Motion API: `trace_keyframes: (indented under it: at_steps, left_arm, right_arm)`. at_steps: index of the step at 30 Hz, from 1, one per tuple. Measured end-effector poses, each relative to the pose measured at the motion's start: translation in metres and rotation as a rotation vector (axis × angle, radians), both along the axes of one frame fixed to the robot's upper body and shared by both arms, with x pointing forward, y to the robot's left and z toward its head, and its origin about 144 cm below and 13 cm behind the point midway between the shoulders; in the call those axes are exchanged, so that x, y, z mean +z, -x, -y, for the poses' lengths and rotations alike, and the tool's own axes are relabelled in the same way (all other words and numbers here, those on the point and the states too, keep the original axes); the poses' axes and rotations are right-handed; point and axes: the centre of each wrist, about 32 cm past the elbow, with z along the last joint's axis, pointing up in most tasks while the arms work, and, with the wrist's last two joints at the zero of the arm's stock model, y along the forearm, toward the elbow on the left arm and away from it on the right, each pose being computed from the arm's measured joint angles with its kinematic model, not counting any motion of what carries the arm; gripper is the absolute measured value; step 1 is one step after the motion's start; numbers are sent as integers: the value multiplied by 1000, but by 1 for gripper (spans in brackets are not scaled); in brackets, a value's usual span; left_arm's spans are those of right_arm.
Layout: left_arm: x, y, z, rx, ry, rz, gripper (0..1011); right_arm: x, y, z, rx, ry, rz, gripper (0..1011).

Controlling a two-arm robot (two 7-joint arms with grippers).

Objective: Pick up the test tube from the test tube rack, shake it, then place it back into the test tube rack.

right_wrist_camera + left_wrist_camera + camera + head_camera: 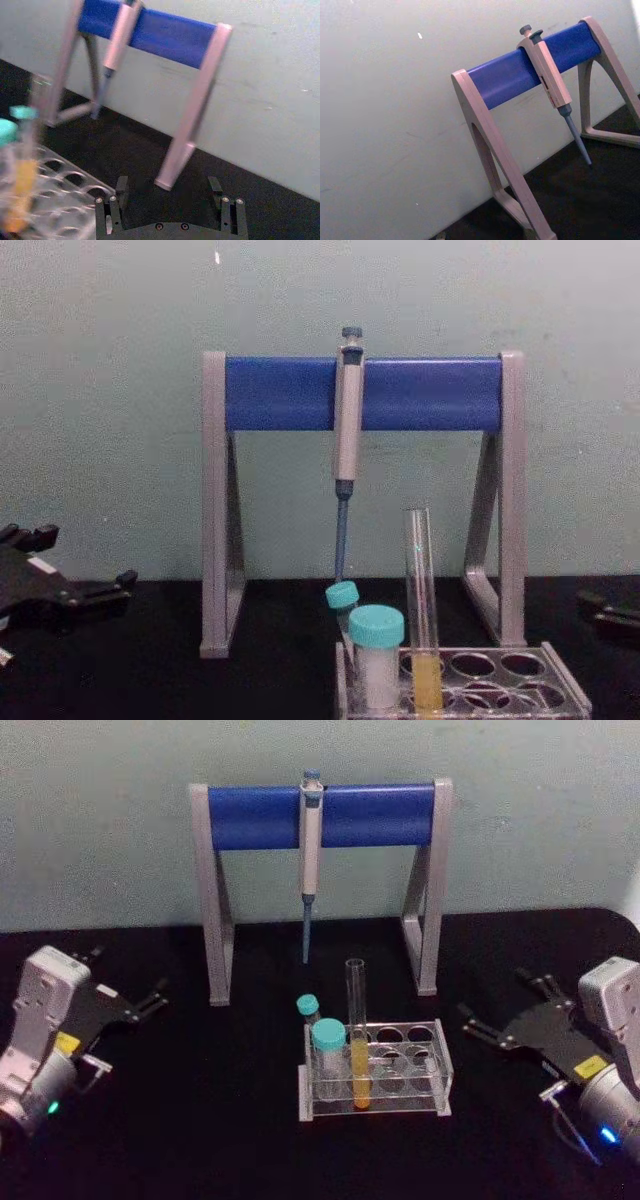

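Observation:
The test tube is tall clear glass with yellow liquid in its lower part. It stands upright in the left part of the clear test tube rack at the table's middle front. The chest view shows the test tube rising well above the rack. My left gripper rests open at the far left, well away from the rack. On the far right my right gripper is open too, with nothing between its fingers. In the right wrist view, the right gripper has the test tube and the rack off to one side.
A grey-and-blue pipette stand stands behind the rack with a pipette hanging from its bar. A short white tube with a wide teal cap sits in the rack beside the test tube. A small teal-capped tube is just behind it.

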Motion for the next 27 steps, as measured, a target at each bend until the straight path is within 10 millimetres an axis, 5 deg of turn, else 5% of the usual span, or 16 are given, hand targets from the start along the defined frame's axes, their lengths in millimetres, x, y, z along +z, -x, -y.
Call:
trace_keyframes:
  at_steps: [9, 27]
  left_arm:
    - [0, 0, 0, 0, 0, 0, 1001]
    - [0, 0, 0, 0, 0, 0, 1001]
  right_arm:
    - [8, 5, -16, 121, -116, -50, 1000]
    - [18, -17, -48, 316, -264, -170, 1000]
